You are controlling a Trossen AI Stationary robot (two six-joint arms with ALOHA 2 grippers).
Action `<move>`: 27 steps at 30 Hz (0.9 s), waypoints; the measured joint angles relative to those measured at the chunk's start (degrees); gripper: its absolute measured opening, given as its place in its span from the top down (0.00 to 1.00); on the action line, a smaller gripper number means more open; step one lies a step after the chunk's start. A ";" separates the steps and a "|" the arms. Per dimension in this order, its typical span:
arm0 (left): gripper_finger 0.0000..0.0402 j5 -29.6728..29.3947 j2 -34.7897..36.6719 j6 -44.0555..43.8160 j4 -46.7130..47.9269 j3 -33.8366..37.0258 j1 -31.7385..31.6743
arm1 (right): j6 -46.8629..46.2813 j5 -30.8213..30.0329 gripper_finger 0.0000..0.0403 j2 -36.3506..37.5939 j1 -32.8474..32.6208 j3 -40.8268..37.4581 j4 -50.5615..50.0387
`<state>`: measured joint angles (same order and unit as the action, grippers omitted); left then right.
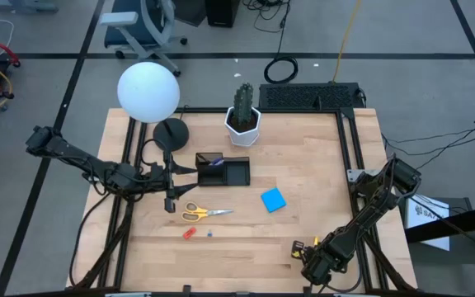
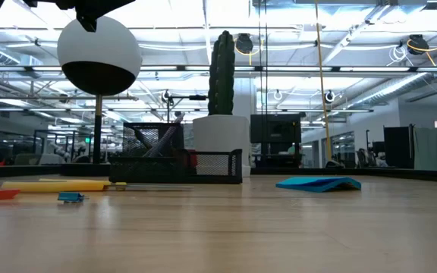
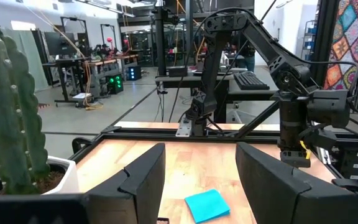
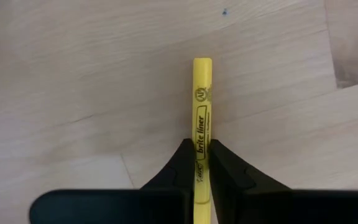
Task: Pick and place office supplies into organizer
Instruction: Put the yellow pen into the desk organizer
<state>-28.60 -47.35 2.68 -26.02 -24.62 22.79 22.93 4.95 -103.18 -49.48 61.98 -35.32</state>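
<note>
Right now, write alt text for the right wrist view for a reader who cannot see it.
The right gripper is shut on a yellow highlighter, its two dark fingers pinching the barrel from both sides. The highlighter points away from the camera over the light wooden table; whether it is lifted cannot be told.

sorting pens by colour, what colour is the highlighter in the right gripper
Yellow with black print: the slim plastic highlighter sits pinched in the right gripper, clearest in the right wrist view.

Two dark jointed arms, black cables, matte black pincer (image 4: pixel 201 171) fingers.
</note>
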 joint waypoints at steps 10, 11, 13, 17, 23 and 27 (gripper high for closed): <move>0.50 0.02 0.00 0.01 0.00 0.00 -0.01 | -0.69 -0.51 0.96 -0.52 1.16 3.86 -2.33; 0.50 0.02 0.00 0.01 0.00 0.00 -0.01 | -0.65 -0.46 0.96 -0.48 1.37 4.42 -2.93; 0.50 0.02 0.00 0.01 0.00 0.00 0.01 | -0.74 -0.44 0.96 -0.44 1.78 5.40 -4.05; 0.50 0.03 0.00 0.02 0.02 0.00 -0.01 | -0.61 -0.70 0.96 -0.37 2.66 7.98 -7.34; 0.50 0.04 0.02 0.02 0.00 0.00 0.01 | 0.98 -3.83 0.96 1.04 5.11 11.26 -9.36; 0.50 0.04 0.02 0.07 -0.33 0.00 0.01 | 0.61 -8.17 0.96 2.95 7.59 12.88 -9.38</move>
<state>-28.56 -47.33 2.75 -26.35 -24.62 22.81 23.54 -3.22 -100.22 -41.89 74.86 -44.70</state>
